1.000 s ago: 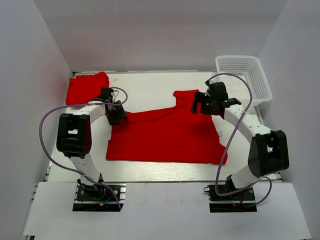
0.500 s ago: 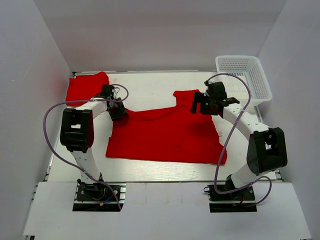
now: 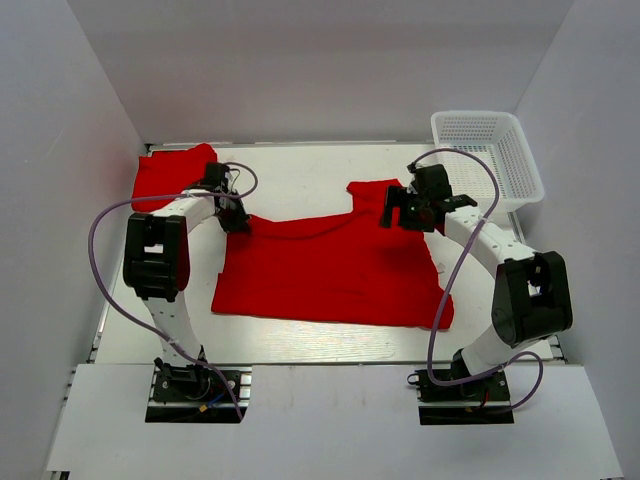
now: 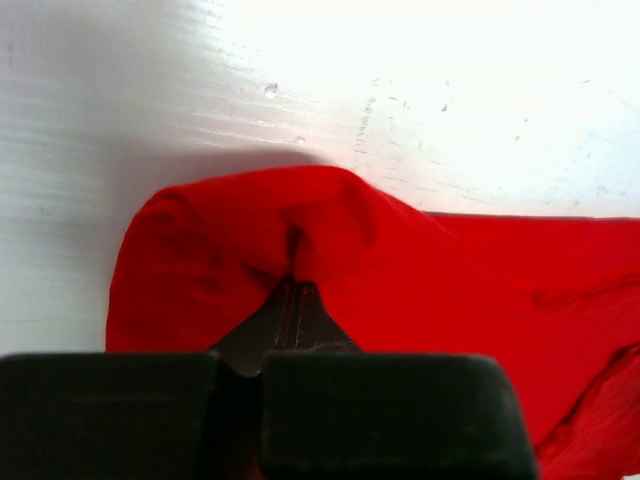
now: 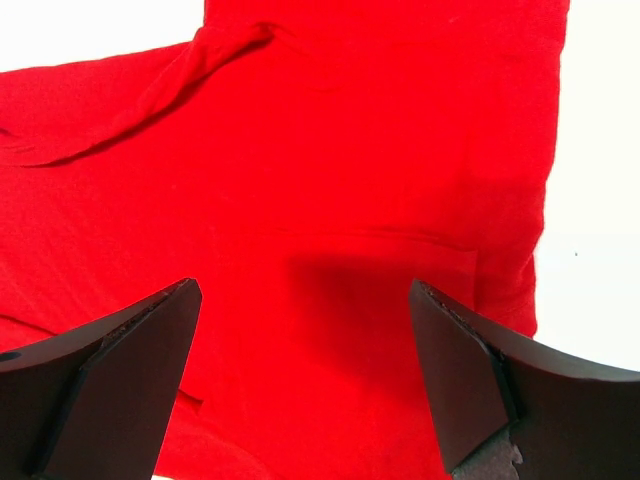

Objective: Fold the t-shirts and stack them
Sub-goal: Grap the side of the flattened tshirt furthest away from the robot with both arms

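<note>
At the left end of the t-shirt, your left gripper is clamped on cloth; your right gripper gapes empty directly above the opposite end.

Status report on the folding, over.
Left gripper shut on far-left corner of spread bright red cloth t-shirt. Right gripper open over its far-right sleeve. Second red t-shirt far left; white plastic mesh basket far right, neither blocking.

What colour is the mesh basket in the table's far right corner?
White, no pattern beyond its mesh; the basket shows best in the top external view.
</note>
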Robot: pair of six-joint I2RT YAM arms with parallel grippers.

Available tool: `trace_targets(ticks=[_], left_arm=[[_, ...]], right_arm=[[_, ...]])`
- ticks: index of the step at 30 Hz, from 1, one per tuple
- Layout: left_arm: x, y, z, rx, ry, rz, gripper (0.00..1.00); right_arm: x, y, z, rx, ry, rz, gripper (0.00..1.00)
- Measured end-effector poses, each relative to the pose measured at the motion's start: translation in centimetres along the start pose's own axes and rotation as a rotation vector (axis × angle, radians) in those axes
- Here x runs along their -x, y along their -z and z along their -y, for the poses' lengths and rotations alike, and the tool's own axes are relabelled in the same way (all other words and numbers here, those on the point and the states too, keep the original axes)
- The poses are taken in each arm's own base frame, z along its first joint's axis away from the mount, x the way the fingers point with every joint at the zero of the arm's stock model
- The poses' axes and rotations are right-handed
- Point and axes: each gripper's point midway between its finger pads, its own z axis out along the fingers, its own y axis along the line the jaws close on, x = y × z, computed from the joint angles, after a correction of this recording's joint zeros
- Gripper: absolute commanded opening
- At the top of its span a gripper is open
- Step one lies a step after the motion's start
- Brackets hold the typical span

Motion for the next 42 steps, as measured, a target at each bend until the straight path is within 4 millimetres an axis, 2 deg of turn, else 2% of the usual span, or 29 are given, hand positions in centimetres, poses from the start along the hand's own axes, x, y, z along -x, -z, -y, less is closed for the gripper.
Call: trace_targets(ticks=[9, 12, 17, 20, 24, 32, 34, 38, 42], left_arm=[[0.5, 0.5, 0.3, -0.014, -0.017, 0.026, 0.0], [0.8, 1.6, 0.7, -0.031, -0.032, 0.057, 0.0], [2.6, 4.1, 2.1, -0.077, -0.061, 0.144, 0.0], [3.1, 4.5, 2.4, -0.087, -0.07, 0.163, 0.0], [3.0, 4.5, 2.3, -0.085, -0.074, 0.16, 0.0], [2.8, 4.4, 2.5, -0.097, -0.085, 0.149, 0.0], [2.7, 4.4, 2.5, -0.102, -0.088, 0.145, 0.0], [2.7, 4.4, 2.6, -0.107, -0.089, 0.142, 0.0], [2.7, 4.4, 2.4, -0.107, -0.089, 0.142, 0.0]], right_arm=[[-0.1, 0.0, -0.2, 0.009, -0.002, -0.004, 0.9], [-0.3, -0.1, -0.1, 0.009, -0.003, -0.008, 0.9], [-0.2, -0.1, -0.1, 0.01, -0.002, -0.001, 0.9], [0.0, -0.5, 0.0, 0.001, -0.002, -0.002, 0.9], [1.1, -2.5, 0.5, -0.032, -0.004, -0.003, 0.9], [7.4, -8.0, 1.7, -0.14, 0.049, 0.081, 0.9], [8.5, -9.2, 2.0, -0.166, 0.058, 0.096, 0.9], [9.6, -11.5, 2.7, -0.203, 0.072, 0.1, 0.9], [9.5, -13.1, 3.5, -0.232, 0.071, 0.09, 0.9]])
